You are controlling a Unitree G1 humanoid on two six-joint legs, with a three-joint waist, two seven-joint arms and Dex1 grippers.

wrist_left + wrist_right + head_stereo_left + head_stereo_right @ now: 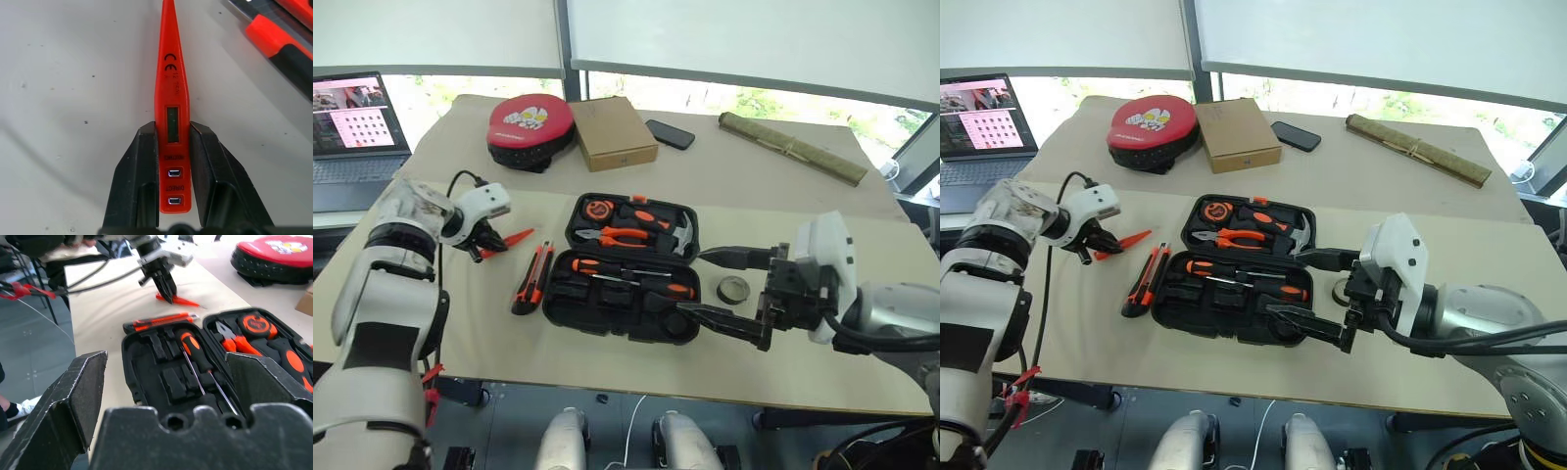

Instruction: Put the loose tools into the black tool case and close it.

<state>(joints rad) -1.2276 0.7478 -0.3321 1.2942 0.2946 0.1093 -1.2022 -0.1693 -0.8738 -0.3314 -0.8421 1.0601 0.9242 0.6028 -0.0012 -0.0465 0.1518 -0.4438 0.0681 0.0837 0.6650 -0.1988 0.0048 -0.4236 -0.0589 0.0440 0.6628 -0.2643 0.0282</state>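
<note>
1. My left gripper (173, 196) is closed on the tester screwdriver (169, 88); both fingers press the flat sides of its button end, and the thin tip points away from the fingers.
2. I judge it light, stiff, smooth plastic, so it may slip or turn; a hold nearer its middle seems safer.
3. The utility knife (532, 277) lies between this gripper and the black tool case (625, 266).
4. My right gripper (736, 292) stands wide open and empty, over the case's near corner.

The tester screwdriver (172, 117) bears a "CE" mark and the word "DIRECT".
</note>
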